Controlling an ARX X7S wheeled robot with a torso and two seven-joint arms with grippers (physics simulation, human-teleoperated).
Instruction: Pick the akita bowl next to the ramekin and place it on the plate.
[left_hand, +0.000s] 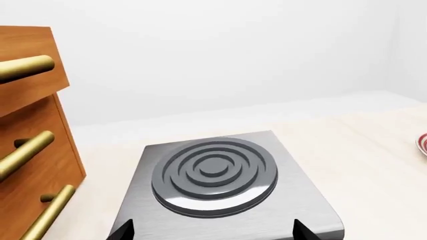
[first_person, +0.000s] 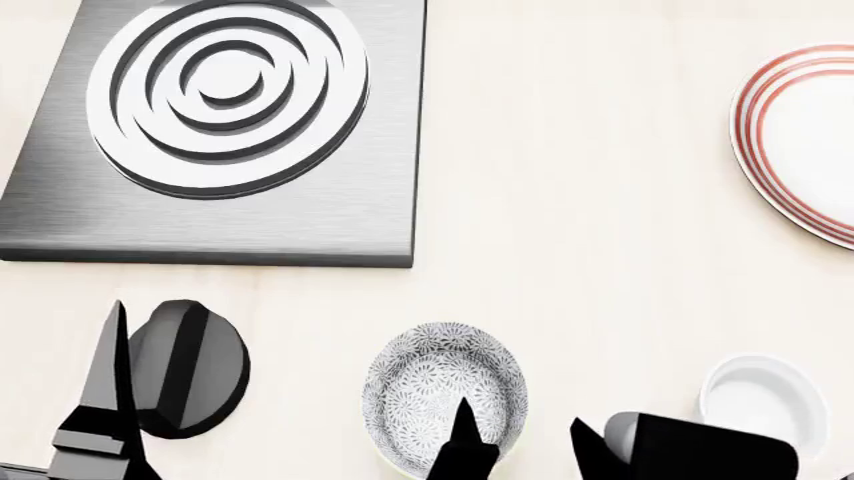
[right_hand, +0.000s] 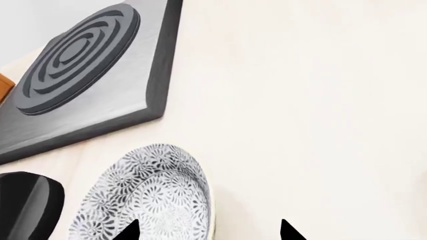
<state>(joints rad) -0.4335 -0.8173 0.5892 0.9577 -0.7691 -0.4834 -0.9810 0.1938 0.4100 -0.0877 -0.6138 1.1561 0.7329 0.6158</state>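
Grey-and-white floral speckled akita bowl (first_person: 445, 395) sits near, left of the plain white ramekin (first_person: 763, 400); the spread right gripper (first_person: 523, 450) straddles its right rim. Red-ringed white plate (first_person: 801, 140) lies far right.

Matte black, angular arm housings (first_person: 694, 445) and pointed black fingertips (first_person: 463, 425) mark the robot's body, beside the stove's rounded black knob (first_person: 187, 368).

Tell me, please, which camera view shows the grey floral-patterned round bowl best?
The head view: the grey floral-patterned round bowl appears almost whole from above, only its near edge hidden by the right pincer. The right wrist view shows it cropped; the left wrist view shows none.
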